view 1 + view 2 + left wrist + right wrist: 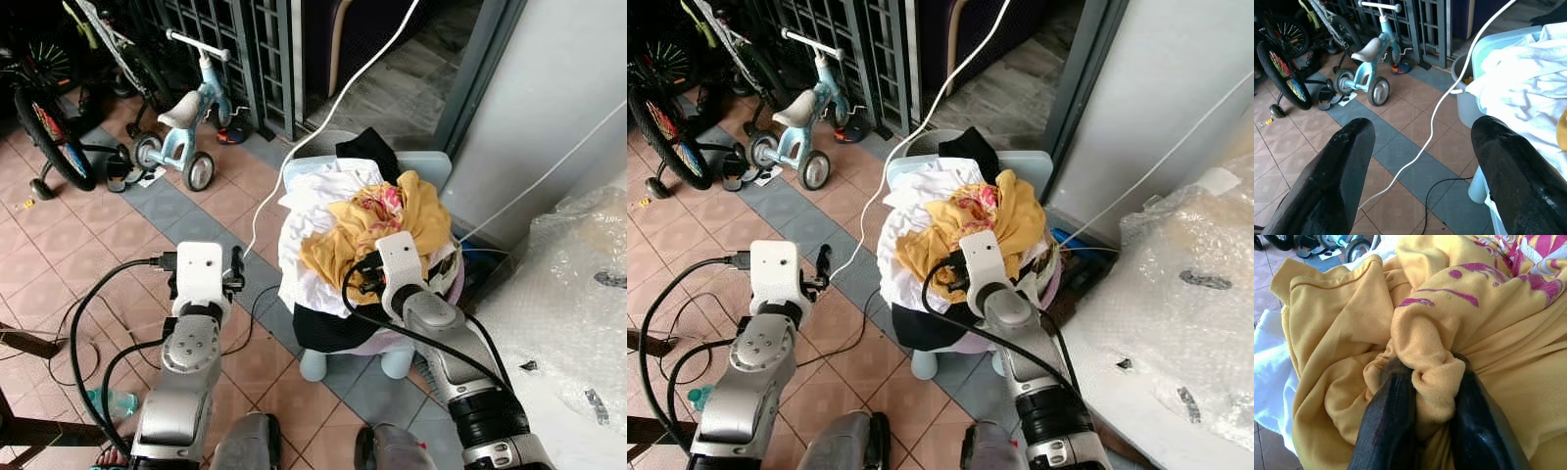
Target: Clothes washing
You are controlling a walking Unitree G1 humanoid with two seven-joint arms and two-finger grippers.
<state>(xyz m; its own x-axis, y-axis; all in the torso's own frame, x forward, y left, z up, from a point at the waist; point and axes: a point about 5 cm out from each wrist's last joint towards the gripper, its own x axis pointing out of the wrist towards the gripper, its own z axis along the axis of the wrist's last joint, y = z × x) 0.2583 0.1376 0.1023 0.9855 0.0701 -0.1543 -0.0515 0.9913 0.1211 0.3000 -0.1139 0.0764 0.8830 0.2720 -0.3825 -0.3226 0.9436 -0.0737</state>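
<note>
The right gripper [1432,396] pinches a fold of the yellow shirt [364,230] atop the laundry pile, seemingly to lift it, while the left gripper [1422,161] waits spread beside the basket [1476,44].

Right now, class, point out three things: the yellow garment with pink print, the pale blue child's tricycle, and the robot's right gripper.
Yellow garment with pink print [421,211], left eye view, on its upper fold.
Pale blue child's tricycle [186,132], left eye view, on its frame.
Right gripper [1434,396], right wrist view, midway between fingertips, on pinched cloth.
</note>
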